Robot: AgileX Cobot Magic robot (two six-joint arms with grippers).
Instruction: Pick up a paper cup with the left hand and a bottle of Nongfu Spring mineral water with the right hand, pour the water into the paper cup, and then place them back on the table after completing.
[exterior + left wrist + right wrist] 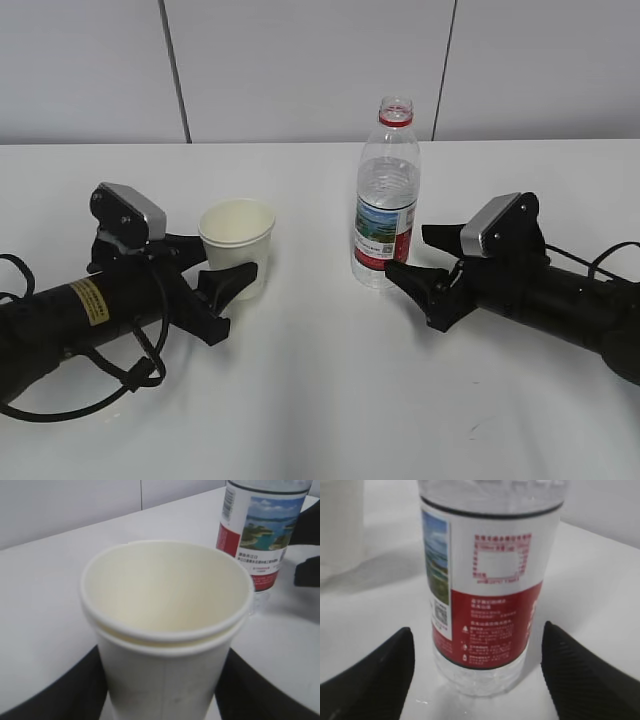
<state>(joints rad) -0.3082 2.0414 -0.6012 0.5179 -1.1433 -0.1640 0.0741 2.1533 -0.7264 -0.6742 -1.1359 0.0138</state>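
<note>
A white paper cup (238,235) stands upright on the white table (320,400), and its inside looks empty (165,590). My left gripper (225,257), on the arm with the yellow sticker, is open with a finger close on each side of the cup's lower wall (162,690); no squeeze shows. The capless Nongfu Spring bottle (385,215), with a red and white label, stands upright to the cup's right. My right gripper (410,255) is open just short of the bottle's lower part, not yet around it. I cannot read the water level.
A grey panelled wall (300,60) runs behind the table's far edge. A black cable (90,385) loops on the table beside the left arm. The bottle also shows in the left wrist view (260,535). The cup is a blur in the right wrist view (340,525).
</note>
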